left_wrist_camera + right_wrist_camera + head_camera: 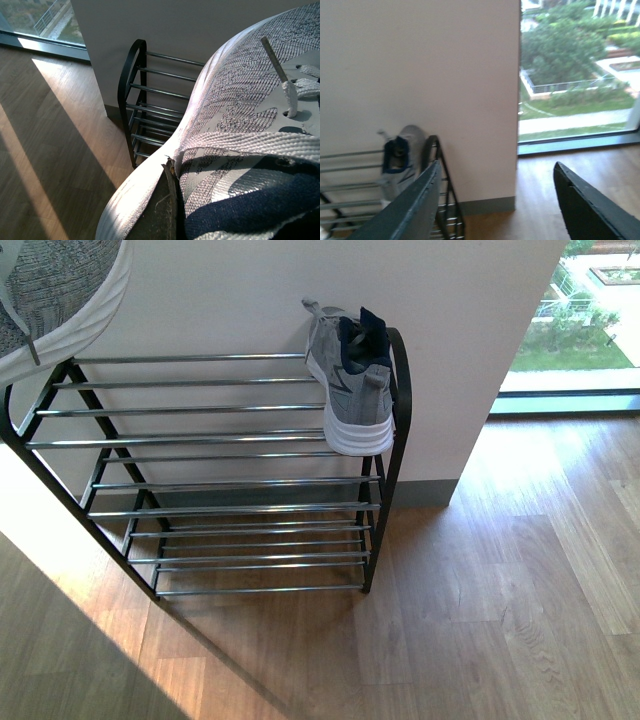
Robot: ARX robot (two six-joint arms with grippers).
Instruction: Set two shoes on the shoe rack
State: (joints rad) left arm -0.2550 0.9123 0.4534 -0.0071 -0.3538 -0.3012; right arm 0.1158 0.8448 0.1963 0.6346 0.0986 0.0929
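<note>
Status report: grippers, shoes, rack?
Left gripper shut on second sneaker. Right gripper open, empty. First sneaker on rack top tier, right end. No obstruction seen.

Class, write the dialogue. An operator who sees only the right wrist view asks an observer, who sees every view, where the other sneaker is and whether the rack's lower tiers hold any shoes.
Operator: Where is the second sneaker?
Observer: In the front view it is raised off the floor near the shoe rack's left end, held by the left gripper at its navy collar.
Operator: Do the tiers below the placed sneaker hold shoes?
Observer: No. The front view shows no shoe on any lower tier.
</note>
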